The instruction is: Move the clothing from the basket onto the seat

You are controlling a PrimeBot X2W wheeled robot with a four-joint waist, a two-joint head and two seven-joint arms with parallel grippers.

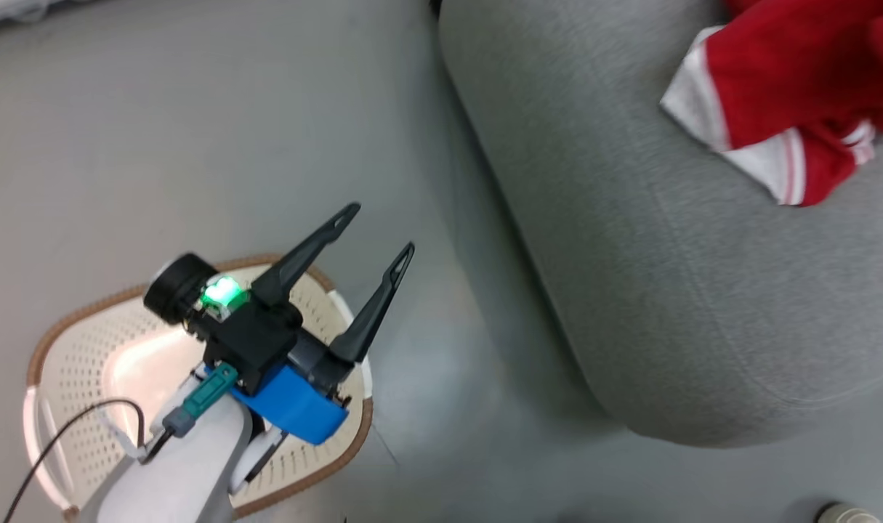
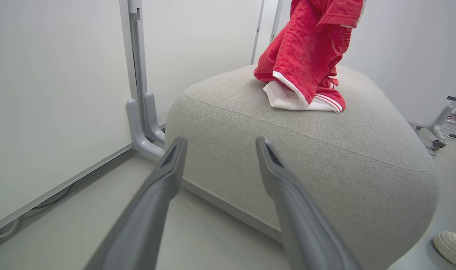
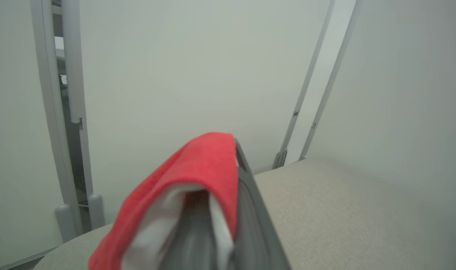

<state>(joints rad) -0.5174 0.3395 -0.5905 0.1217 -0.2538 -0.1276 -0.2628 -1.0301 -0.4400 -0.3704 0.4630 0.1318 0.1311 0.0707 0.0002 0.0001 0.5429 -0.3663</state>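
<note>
While the right hand (image 3: 233, 150) clamps clothing (image 1: 790, 94) touching the seat (image 1: 666, 290), the left hand (image 1: 379, 231) gapes empty above the basket (image 1: 70, 378); shoe (image 2: 453, 247) nearby.

Clothing (image 1: 775, 94) on seat (image 1: 666, 290), basket (image 1: 70, 378) leftward

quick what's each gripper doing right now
Left gripper: jaws open, holding nothing.
Right gripper: shut on the red clothing, whose lower end rests on the seat.
</note>
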